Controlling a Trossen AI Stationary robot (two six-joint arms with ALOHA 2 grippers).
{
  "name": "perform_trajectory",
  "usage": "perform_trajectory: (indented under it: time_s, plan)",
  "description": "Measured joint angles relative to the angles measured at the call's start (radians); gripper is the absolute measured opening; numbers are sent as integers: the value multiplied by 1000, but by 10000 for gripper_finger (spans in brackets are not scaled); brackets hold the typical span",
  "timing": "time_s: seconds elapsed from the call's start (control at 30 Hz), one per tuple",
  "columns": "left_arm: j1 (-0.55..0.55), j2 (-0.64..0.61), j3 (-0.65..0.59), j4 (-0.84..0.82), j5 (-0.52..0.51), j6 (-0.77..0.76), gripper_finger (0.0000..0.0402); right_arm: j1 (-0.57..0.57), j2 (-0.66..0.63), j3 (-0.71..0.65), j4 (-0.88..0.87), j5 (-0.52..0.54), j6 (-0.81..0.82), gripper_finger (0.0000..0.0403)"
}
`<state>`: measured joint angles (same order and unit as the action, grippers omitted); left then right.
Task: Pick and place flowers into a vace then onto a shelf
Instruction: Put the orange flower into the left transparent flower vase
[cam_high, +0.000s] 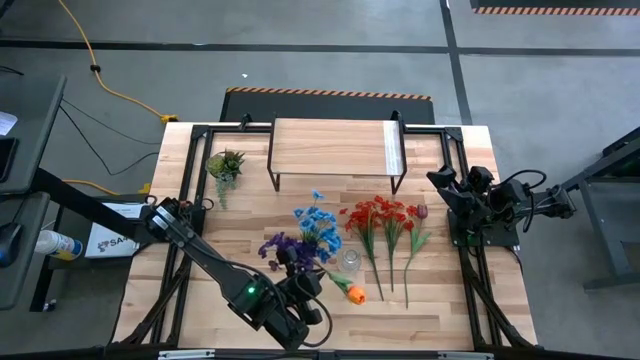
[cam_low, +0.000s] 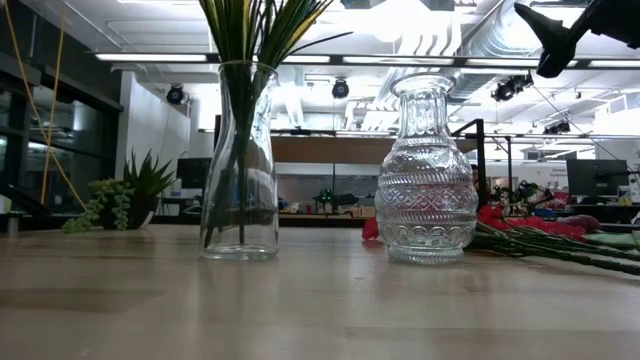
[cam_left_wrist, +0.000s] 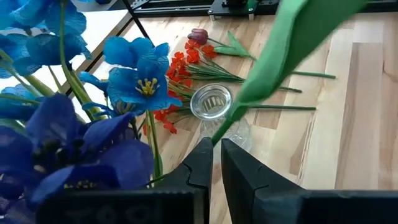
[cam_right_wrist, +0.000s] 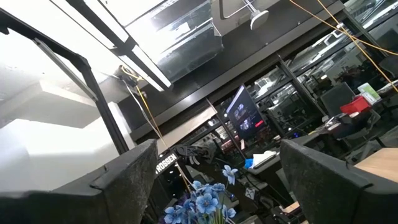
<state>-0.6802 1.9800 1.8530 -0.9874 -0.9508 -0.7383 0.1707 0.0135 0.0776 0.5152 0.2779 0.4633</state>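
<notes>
My left gripper (cam_high: 308, 280) (cam_left_wrist: 214, 146) hovers near the table's front edge, shut on the orange flower (cam_high: 356, 294). Just beyond its fingers stands an empty patterned glass vase (cam_left_wrist: 211, 102) (cam_low: 425, 170). Beside it, blue and purple flowers (cam_high: 305, 238) (cam_left_wrist: 134, 81) stand with their stems in a taller clear vase (cam_low: 240, 160). Red flowers (cam_high: 385, 215) and a maroon tulip (cam_high: 421, 211) lie flat on the table. The shelf (cam_high: 335, 148) stands at the far edge. My right gripper (cam_high: 450, 190) (cam_right_wrist: 214, 180) waits open at the right edge, pointing up. My left gripper pinches the orange flower's green stem (cam_left_wrist: 219, 134) between its two fingers. The fingers slant down toward the table's far right. From them a broad green leaf (cam_left_wrist: 280, 56) runs on above the empty vase's mouth. The orange head does not show in the wrist view.
A small spiky potted plant (cam_high: 225, 165) sits at the far left beside the shelf. The black frame rails (cam_high: 180, 290) run along both table sides. Bare wood lies to the left of the vases and along the near edge.
</notes>
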Motion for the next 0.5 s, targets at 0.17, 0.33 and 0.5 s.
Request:
perform_trajectory:
  time_s: [0.17, 0.33, 0.5]
  plan:
    - [0, 0, 0, 0, -3, 0, 69, 0, 0, 0, 0, 0, 0, 328]
    - [0, 0, 0, 2, -10, 0, 69, 0, 0, 0, 0, 0, 0, 328]
    - [6, 0, 0, 23, -14, 0, 69, 0, 0, 0, 0, 0, 0, 328]
